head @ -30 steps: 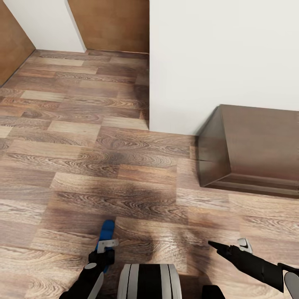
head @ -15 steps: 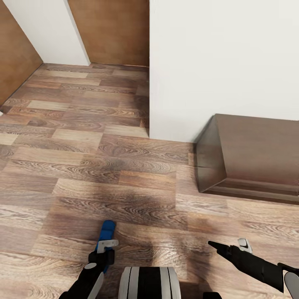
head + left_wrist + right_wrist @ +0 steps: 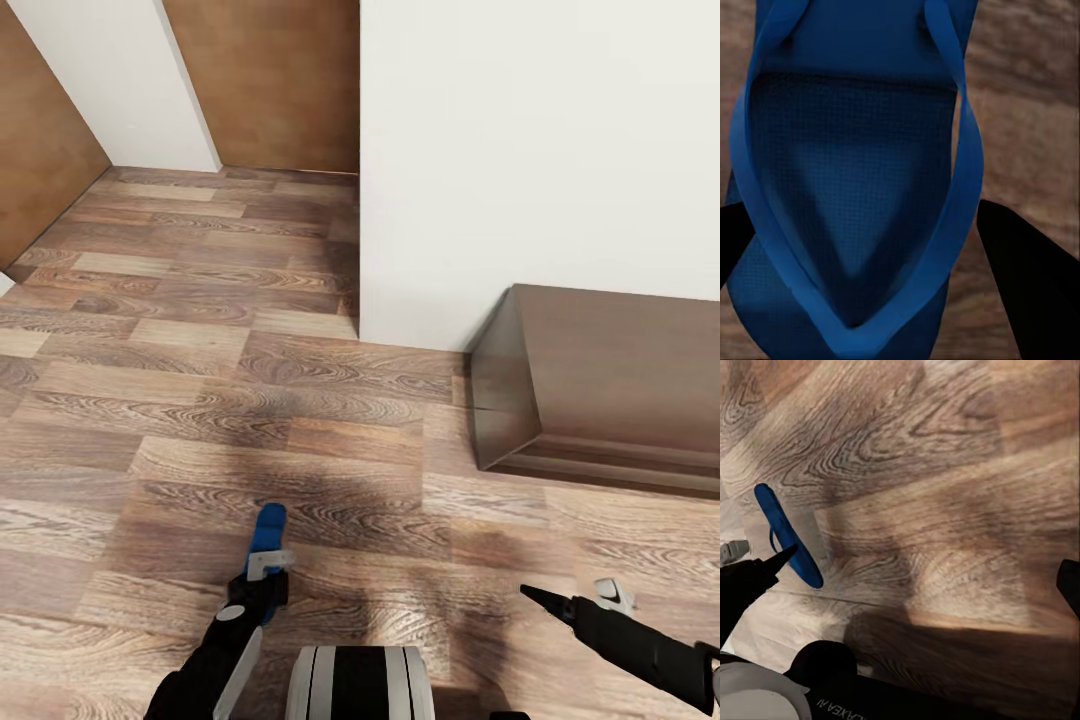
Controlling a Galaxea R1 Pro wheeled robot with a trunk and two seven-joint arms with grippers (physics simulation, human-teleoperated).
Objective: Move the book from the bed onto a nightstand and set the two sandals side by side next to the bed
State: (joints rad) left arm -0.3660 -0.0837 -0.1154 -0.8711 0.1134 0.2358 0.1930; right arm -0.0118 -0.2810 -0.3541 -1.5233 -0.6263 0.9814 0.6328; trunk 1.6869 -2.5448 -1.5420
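The left gripper is closed around one bright blue flip-flop sandal, and holds it above the wood-plank floor of mixed browns. In the left wrist view the sandal's blue thong straps lie between the two black fingers, which stand at both sides of the sole. The right gripper is empty, with its fingers spread apart over the floor. A low dark brown wooden cabinet stands against the plain white wall, well apart from the sandal and on the right arm's side of it. In the right wrist view the same sandal appears as a narrow blue shape above the planks.
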